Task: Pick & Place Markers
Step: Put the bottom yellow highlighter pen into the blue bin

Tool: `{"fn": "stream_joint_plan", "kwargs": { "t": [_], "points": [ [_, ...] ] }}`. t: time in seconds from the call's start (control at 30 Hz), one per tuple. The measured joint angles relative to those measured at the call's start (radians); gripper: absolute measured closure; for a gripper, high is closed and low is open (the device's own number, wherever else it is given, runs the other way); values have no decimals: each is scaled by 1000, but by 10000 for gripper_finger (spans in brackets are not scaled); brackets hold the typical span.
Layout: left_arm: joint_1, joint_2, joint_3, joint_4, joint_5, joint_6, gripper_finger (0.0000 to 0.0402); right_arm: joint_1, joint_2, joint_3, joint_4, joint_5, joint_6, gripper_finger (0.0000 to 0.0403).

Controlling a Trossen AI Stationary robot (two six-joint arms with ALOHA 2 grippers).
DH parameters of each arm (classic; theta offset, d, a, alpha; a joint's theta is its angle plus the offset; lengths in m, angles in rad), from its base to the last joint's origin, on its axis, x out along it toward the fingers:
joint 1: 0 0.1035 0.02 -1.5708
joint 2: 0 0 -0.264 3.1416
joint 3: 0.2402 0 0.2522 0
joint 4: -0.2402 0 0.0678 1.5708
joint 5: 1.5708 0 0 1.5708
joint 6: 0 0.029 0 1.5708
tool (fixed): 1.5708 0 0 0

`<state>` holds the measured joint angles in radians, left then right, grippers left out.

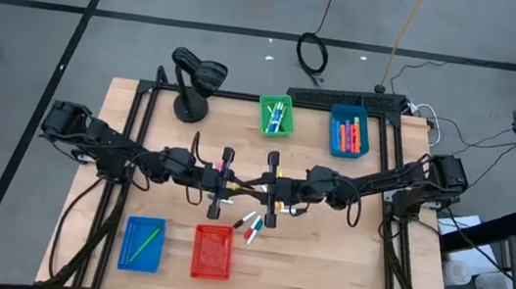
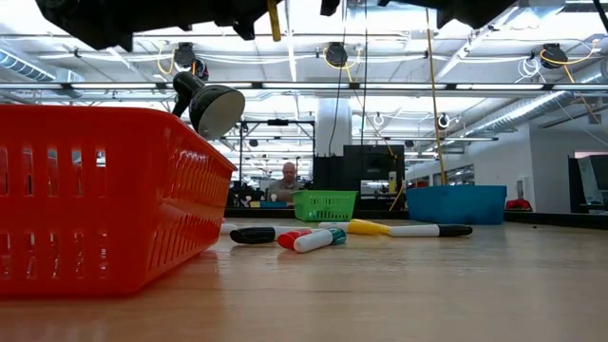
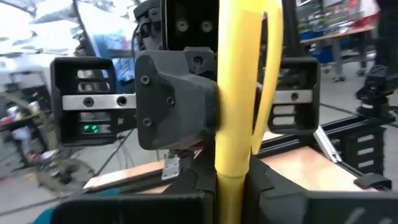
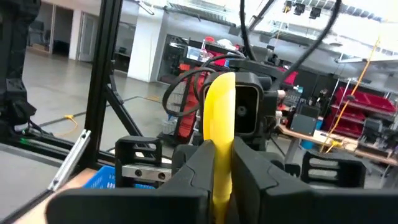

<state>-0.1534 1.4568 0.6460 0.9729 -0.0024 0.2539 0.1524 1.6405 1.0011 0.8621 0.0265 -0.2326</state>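
Observation:
My two grippers meet fingertip to fingertip above the table's middle, the left gripper (image 1: 237, 178) coming from the left and the right gripper (image 1: 260, 180) from the right. Both are shut on a yellow marker (image 3: 239, 93), which also shows in the right wrist view (image 4: 219, 118). I cannot tell for certain whether it is one marker or two. Several loose markers (image 1: 250, 226) with red, green and black caps lie flat on the wood just nearer than the grippers. They also show in the low view (image 2: 313, 239). My left gripper pinches the yellow marker's narrower end (image 3: 227, 186) between its two fingers, coming level from the table's left. The wider part reaches out beyond the fingers, in front of the right gripper. The marker is lifted clear of the table. My right gripper pinches the yellow marker (image 4: 217, 163) between its two fingers, coming level from the table's right. The marker's rounded end (image 4: 220, 93) sticks out past the fingertips toward the left gripper. It is clear of the table.
A green basket (image 1: 276, 115) and a blue basket (image 1: 348, 132) with markers stand at the far edge. A blue basket (image 1: 142, 244) with a green marker and a red basket (image 1: 212, 252) stand at the near edge. A black lamp-like stand (image 1: 192, 82) is at the far left.

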Motion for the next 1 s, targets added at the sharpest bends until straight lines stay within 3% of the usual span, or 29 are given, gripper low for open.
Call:
{"fn": "stream_joint_plan", "kwargs": {
  "t": [0.23,0.37,0.43,0.53,0.73,0.87,1.0],
  "points": [
    [-90,-154,0,-240,-237,49,380,-1,-1,1,-98,7,17,302],
    [-161,-260,0,-433,-447,0,380,11,-4,1,-175,98,21,249],
    [-197,-309,7,-496,-558,-82,380,25,-26,-6,-295,161,30,227],
    [-267,-394,8,-681,-681,-288,380,37,-59,-9,-464,238,31,203],
    [-404,-498,7,-1089,-679,-919,381,55,-188,-5,-760,442,84,189],
    [-486,-489,3,-1330,-590,-1356,381,59,-268,-5,-836,445,93,190],
    [-585,-446,3,-1407,-491,-1747,381,59,-314,-4,-900,444,91,195]
  ]
}}
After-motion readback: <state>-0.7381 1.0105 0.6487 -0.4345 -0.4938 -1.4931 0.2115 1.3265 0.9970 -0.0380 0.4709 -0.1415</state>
